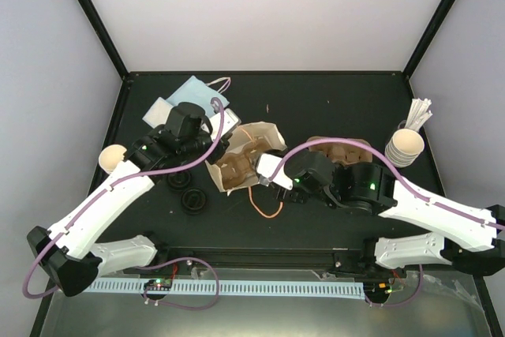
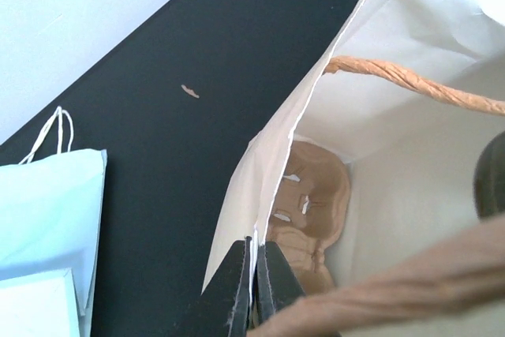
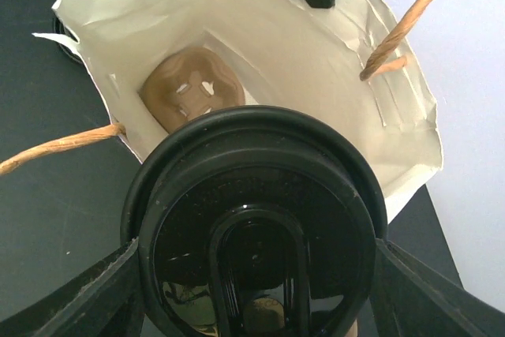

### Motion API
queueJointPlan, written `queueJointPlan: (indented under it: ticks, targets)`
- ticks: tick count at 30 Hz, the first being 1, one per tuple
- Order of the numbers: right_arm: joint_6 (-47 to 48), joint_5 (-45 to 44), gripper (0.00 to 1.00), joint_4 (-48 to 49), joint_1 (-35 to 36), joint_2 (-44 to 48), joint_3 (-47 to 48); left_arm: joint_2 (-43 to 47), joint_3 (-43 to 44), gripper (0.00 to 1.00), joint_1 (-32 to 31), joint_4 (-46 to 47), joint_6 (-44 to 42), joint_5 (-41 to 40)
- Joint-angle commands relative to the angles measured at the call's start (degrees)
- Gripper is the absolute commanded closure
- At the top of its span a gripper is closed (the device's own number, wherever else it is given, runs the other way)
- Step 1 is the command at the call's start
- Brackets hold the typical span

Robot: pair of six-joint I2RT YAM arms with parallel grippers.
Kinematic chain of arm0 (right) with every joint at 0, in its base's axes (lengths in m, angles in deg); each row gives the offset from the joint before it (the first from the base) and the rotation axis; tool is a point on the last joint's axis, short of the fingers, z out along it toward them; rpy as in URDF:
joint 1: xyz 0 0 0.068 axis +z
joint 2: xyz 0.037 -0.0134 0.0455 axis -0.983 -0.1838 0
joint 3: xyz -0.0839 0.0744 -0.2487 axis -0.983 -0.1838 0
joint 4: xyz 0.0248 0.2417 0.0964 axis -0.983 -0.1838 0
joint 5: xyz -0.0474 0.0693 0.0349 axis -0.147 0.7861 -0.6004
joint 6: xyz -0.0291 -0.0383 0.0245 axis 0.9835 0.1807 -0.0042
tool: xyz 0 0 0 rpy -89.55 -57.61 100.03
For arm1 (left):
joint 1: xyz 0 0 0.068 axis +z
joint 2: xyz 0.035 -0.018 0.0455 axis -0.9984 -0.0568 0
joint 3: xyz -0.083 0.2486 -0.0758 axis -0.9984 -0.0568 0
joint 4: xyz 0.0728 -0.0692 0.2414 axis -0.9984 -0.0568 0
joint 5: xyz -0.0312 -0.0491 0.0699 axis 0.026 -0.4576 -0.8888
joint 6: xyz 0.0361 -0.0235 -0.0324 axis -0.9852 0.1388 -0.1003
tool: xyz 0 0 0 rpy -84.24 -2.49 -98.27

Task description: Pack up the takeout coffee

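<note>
Black-lidded takeout coffee (image 3: 256,219) sits in R jaws, spread wide round its sides. Lid faces the wrist cam, so long axis runs away from cam w/ base toward the white paper bag (image 3: 316,61). Bag mouth opens at 12 o'clock from cup; R arm nearer. L jaws pressed together, pinching bag's far rim at 12. Inside: brown pulp carrier (image 3: 192,94), no cup seen.

Black table (image 1: 331,108), pale walls (image 1: 260,5), even light.
</note>
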Motion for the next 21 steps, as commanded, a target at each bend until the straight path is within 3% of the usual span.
queueJointPlan:
  ticks: [1, 16, 21]
  targets:
    - [-0.07, 0.06, 0.44, -1.92, 0.48, 0.95, -0.61, -0.12, 0.71, 0.98, -0.42, 1.39, 0.28, -3.29]
    - [0.13, 1.41, 0.45, -2.34, 5.62, 1.17, -7.0, -0.68, 0.61, 0.99, -1.36, 0.25, 1.39, -4.01]
    - [1.9, 0.58, 0.45, -0.39, 6.18, 1.22, -8.17, 1.1, -0.78, 0.98, -5.15, 0.21, -1.31, -1.15]
